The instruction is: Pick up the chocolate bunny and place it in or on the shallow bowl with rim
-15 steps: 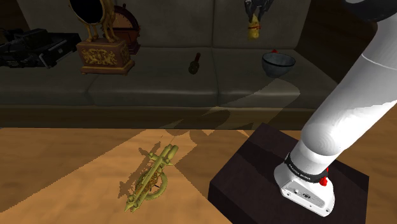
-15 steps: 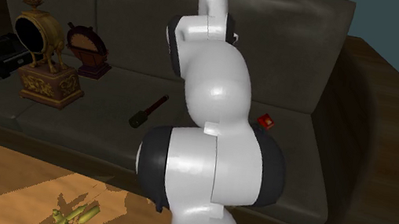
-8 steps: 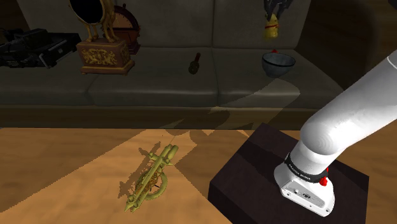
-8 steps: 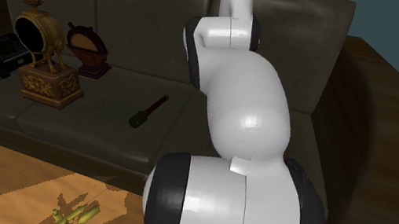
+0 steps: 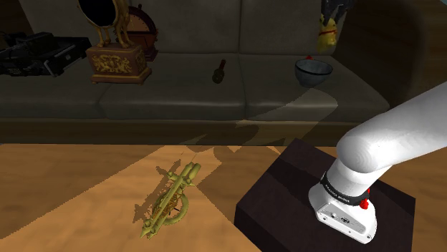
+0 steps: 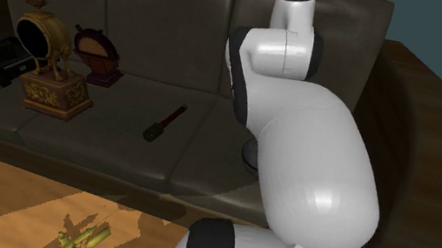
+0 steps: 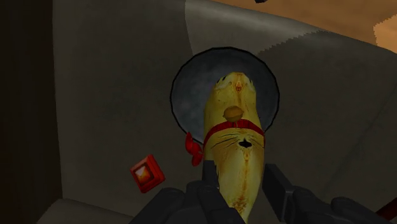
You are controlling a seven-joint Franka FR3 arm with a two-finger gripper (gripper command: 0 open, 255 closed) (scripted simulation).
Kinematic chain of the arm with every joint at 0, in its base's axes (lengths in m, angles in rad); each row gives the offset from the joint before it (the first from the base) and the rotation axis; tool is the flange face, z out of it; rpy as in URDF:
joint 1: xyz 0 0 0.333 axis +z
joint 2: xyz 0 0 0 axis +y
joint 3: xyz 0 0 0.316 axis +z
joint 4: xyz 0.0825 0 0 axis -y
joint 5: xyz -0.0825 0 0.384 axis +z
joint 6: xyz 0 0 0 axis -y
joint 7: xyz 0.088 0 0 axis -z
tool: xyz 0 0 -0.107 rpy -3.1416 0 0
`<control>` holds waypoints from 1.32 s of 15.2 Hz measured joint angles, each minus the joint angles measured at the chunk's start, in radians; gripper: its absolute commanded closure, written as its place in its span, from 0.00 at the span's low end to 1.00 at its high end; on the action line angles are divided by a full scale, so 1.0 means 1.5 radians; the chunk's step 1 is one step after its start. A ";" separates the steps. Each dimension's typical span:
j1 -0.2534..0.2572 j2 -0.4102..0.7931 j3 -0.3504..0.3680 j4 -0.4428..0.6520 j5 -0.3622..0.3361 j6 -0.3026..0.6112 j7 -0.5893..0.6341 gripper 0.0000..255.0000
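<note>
A golden bunny (image 5: 327, 34) with a red ribbon round its neck hangs in the air in front of the sofa's backrest, just above and behind the grey rimmed bowl (image 5: 313, 70) on the right seat cushion. My black gripper (image 5: 332, 10) is shut on the bunny from above. In the wrist view the bunny (image 7: 234, 143) is clasped between the fingers of the gripper (image 7: 240, 198), head pointing up. The round bowl (image 7: 188, 86) lies straight below it, its rim showing around the bunny's lower body.
A small red box (image 7: 146, 173) lies on the cushion beside the bowl. Farther along the sofa (image 5: 179, 100) sit a dark bottle-like thing (image 5: 219, 70), an ornate gold clock (image 5: 114, 50) and black gear (image 5: 36, 51). A brass horn (image 5: 170, 200) lies on the wooden floor by the stand (image 5: 315, 193).
The arm has swung toward the shoulder view's right, carrying the bunny from left of the bowl to above and just behind it. The grip has stayed shut.
</note>
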 measured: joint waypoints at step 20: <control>-0.015 -0.034 -0.016 -0.179 -0.028 0.145 0.024 1.00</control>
